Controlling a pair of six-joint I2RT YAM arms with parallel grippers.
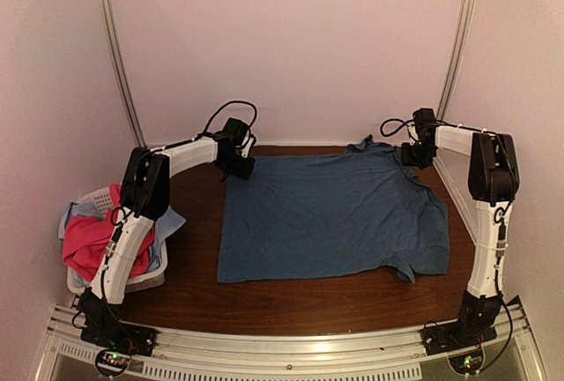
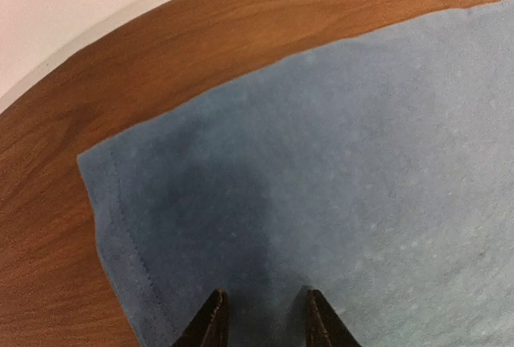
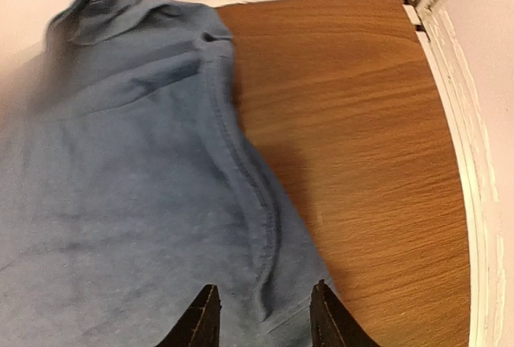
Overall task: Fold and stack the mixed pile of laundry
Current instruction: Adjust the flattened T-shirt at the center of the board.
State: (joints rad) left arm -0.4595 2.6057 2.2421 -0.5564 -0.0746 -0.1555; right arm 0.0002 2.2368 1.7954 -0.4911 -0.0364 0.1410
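The dark blue T-shirt (image 1: 330, 213) lies spread flat on the wooden table, sleeves to the right. My left gripper (image 1: 238, 168) is open over its far left corner, which also shows in the left wrist view (image 2: 337, 186), fingertips apart above the cloth (image 2: 261, 319). My right gripper (image 1: 416, 155) is open over the shirt's far right part, straddling a hem ridge (image 3: 241, 170) in the right wrist view, fingertips apart (image 3: 263, 315). The magenta-pink shirt (image 1: 92, 249) and pale light-blue cloth (image 1: 77, 213) lie in the basket at left.
A white slotted basket (image 1: 150, 271) stands at the table's left edge, partly behind my left arm. White walls and metal rails close the back and sides. Bare wood (image 1: 291, 306) shows in front of the shirt.
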